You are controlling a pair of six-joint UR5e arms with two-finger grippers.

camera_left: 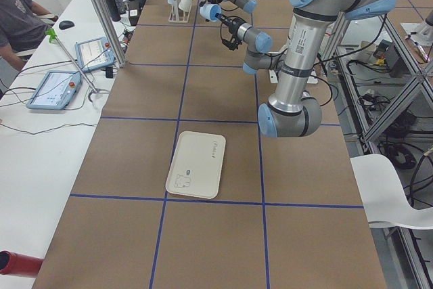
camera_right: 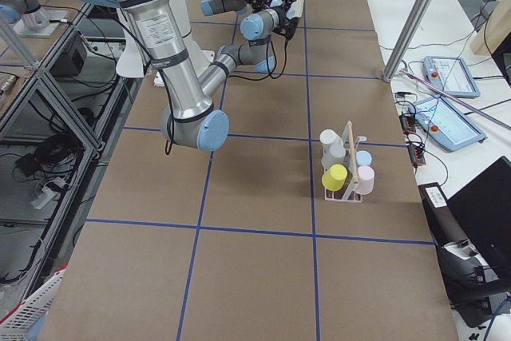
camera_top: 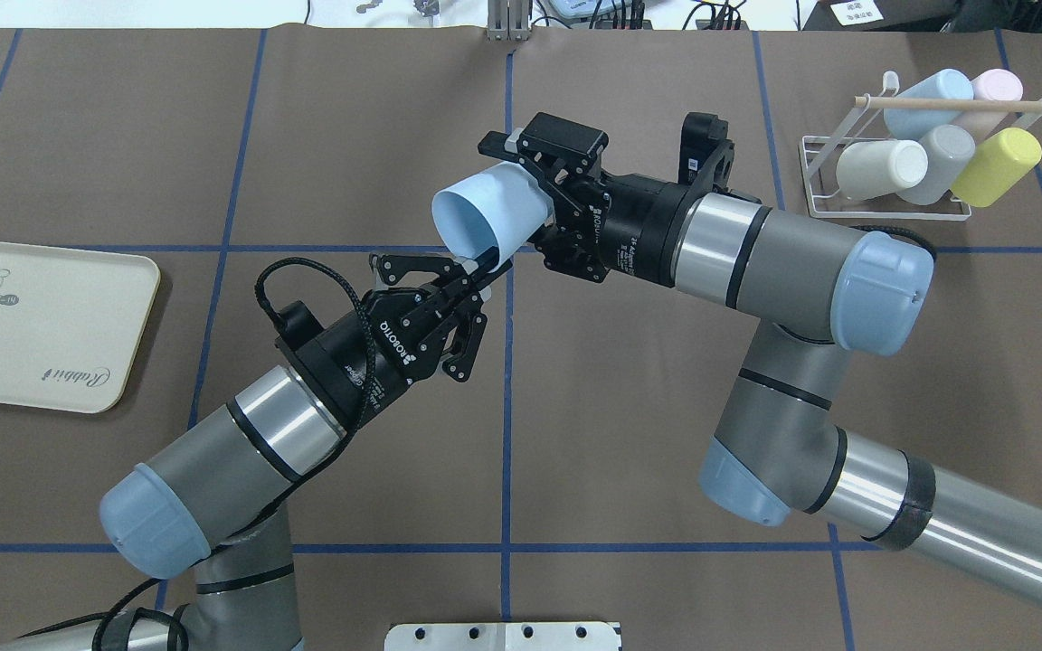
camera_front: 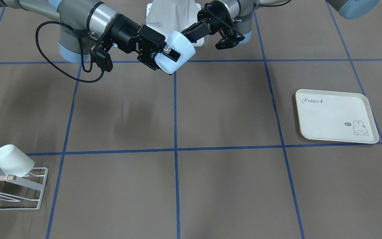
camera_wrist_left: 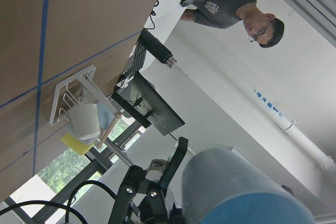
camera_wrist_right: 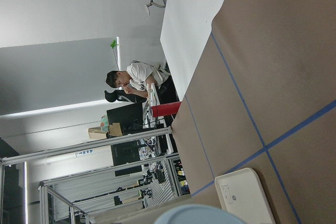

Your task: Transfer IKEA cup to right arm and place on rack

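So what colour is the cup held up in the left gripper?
The cup is pale blue, inside and out. The overhead exterior view shows it best.

Bright, even light falls from above. In the front view soft, smeared shadows lie on the table [camera_front: 128,113] below my right claw [camera_front: 170,50], and glare streaks my arms' steel rings [camera_front: 103,18]. Close against each wrist lens the cup [camera_top: 485,212] blurs. A window [camera_wrist_left: 47,182] beyond my left claw [camera_top: 478,269] glares pale. The side views lean at their edges.

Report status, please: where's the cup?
Left hand pinches blue cup rim, right hand closing on its body. Cup midair. Rack has five cups; path looks clear.
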